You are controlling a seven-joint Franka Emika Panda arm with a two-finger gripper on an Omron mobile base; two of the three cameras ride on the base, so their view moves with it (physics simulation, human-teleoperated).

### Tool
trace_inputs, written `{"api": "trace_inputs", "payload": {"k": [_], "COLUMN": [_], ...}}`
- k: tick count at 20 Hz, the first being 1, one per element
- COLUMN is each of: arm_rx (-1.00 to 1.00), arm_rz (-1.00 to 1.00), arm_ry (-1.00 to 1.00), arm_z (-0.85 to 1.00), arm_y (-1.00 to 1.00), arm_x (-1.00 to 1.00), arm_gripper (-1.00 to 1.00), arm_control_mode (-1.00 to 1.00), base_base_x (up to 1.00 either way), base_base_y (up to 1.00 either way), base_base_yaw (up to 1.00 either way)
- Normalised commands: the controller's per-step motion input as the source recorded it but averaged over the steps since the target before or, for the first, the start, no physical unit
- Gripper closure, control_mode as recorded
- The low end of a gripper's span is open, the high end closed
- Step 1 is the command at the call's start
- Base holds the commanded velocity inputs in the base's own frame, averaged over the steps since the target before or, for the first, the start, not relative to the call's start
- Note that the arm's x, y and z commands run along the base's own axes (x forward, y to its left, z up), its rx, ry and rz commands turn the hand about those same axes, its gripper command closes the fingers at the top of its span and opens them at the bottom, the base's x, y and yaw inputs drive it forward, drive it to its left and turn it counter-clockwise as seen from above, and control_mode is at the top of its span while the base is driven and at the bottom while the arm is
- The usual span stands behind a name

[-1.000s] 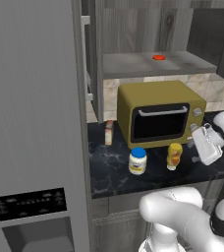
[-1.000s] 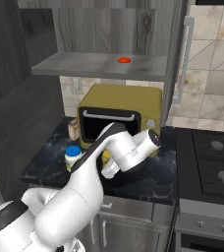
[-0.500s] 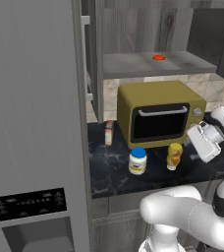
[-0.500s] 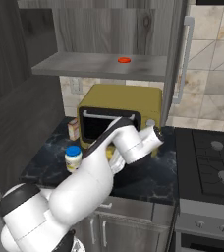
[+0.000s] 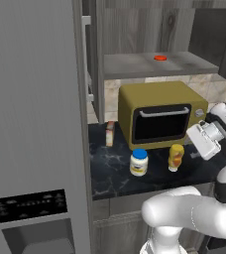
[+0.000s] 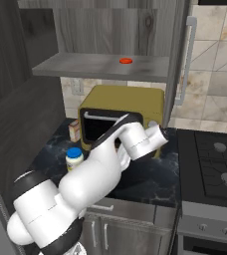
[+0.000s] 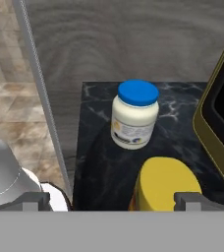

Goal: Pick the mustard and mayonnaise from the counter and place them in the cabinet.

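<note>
One mustard (image 5: 175,157) bottle is standing upright on the counter (image 5: 115,171), just in front of the toaster oven (image 5: 160,114), below the right half of its door. One mayonnaise (image 5: 139,162) jar is standing upright on the same slab, in front of the toaster oven's left corner and to the left of the mustard, with a clear gap between the two. In the hand view the mayonnaise (image 7: 134,114) is showing its blue lid and pale label, and the mustard (image 7: 166,185) is sitting closer to the camera, its yellow top lying between the two fingertips (image 7: 192,201).

One gripper (image 5: 203,142) is hanging to the right of the toaster oven's front, just beside the mustard and above counter level. Its fingers are standing spread wide, close to their full reach, and they are gripping nothing; no contact with the mustard can be confirmed.

One small tan box (image 5: 109,133) is standing on the counter to the left of the toaster oven, near the back wall.

One cabinet (image 6: 105,64) is hanging above the toaster oven, with its flat grey shelf open to the front. One red-orange disc (image 6: 126,61) is lying on that shelf, above the toaster oven. Neither bottle nor jar is on the shelf; both are on the counter.

One tall grey refrigerator (image 5: 33,129) is standing to the left of the toaster oven, and one stovetop (image 6: 215,164) is lying to its right, as the right base view shows.
</note>
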Motion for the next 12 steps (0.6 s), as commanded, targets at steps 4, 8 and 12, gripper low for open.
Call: {"api": "trace_inputs", "payload": {"k": [4,8,12], "arm_rx": [0.0,0.01,0.02], "arm_rz": [0.0,0.0,0.0], "arm_ry": [0.0,0.0,0.0], "arm_z": [-0.18,-0.18,-0.13], "arm_y": [0.0,0.04,0.14], "arm_x": [0.01,0.04,0.01], "arm_gripper": [-1.0,-1.0,-1.0], "arm_control_mode": [-1.0,-1.0,-1.0], "base_base_x": [0.0,0.0,0.0], "base_base_y": [0.0,0.0,0.0], "base_base_yaw": [0.0,0.0,0.0]}}
